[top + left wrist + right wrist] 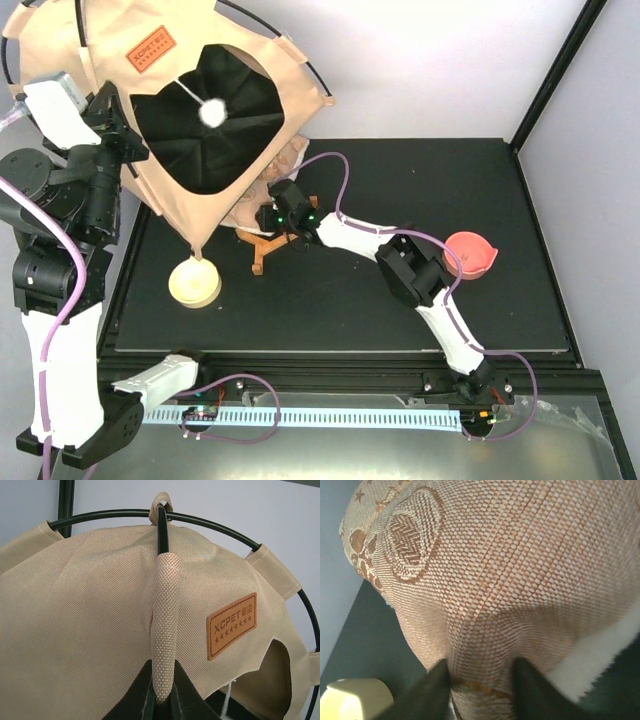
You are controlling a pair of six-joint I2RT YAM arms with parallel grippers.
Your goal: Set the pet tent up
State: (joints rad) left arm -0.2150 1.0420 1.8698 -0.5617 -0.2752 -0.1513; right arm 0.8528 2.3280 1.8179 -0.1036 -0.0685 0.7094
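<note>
Two robot arms work over a black table mat (pixel 350 310), seen from above. At the far left, the pet tent (pixel 180 110) is lifted off the mat and tilted, so its round opening, lined in black, faces up toward the camera. A white pom-pom (pixel 213 113) hangs across that opening, and a small brown label (pixel 150 47) sits on the tan canvas above it. Thin black poles (pixel 210 525) curve around the tent's outer edge through fabric loops.

At the tent's left side, the left gripper (pixel 125 150) holds it up. In the left wrist view its jaws are pressed together on a tan woven sleeve that runs down the tent's canvas.

The tent's lowest corner points down at a pale yellow bowl (pixel 195 282) on the mat. Whether they touch cannot be told.

From the near right, the right arm reaches to a beige floral cushion (pixel 290 160) tucked under the tent's right edge, beside a small wooden stand (pixel 268 245). In the right wrist view, the right gripper (pixel 482 672) pinches a fold of the cushion's woven cover, with both dark fingers (pixel 435 690) touching the fabric.

At the right, a pink bowl (pixel 470 255) sits beside the right arm.
</note>
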